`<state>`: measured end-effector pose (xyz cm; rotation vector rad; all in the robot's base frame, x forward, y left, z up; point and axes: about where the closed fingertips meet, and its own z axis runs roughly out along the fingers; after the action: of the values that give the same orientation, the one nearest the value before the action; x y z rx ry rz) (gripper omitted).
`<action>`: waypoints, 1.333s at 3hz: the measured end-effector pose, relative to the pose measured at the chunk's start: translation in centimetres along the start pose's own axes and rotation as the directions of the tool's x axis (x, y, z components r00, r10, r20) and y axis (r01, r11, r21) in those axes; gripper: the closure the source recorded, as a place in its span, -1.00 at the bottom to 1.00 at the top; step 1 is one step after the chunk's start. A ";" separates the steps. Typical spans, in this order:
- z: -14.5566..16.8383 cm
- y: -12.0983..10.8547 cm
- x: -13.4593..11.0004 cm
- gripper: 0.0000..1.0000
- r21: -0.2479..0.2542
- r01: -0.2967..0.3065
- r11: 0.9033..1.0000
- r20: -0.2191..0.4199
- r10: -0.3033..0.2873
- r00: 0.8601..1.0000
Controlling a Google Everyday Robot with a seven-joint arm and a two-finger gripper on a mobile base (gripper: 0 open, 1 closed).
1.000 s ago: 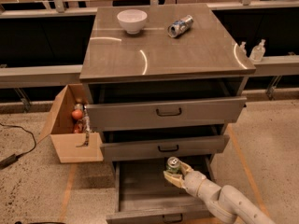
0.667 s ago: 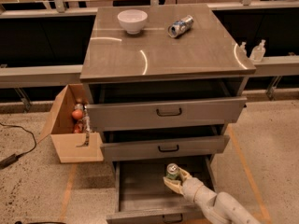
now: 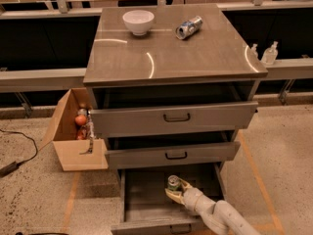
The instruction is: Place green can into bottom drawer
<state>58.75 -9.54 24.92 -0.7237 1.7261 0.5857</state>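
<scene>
The bottom drawer (image 3: 146,199) is pulled out at the foot of the grey cabinet, its inside open to view. The green can (image 3: 173,183) stands upright inside it, right of the middle, with its silver top showing. My gripper (image 3: 175,190) reaches in from the lower right on a pale arm and is shut on the green can, with one finger on each side of it. I cannot tell whether the can's base touches the drawer floor.
A white bowl (image 3: 138,21) and a silver-and-blue can (image 3: 189,27) lying on its side are on the cabinet top (image 3: 171,58). The two upper drawers (image 3: 176,117) stick out slightly. An open cardboard box (image 3: 73,136) with items stands left. Two small bottles (image 3: 269,53) stand at the right.
My gripper has moved left and lower into the bottom drawer with the green can in it. Nothing else has moved.
</scene>
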 end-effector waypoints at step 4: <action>2.7 -2.7 3.5 1.00 -0.061 0.087 0.994 -0.082 -0.092 0.992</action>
<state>61.84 -10.10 20.81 -0.8730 1.7506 0.5510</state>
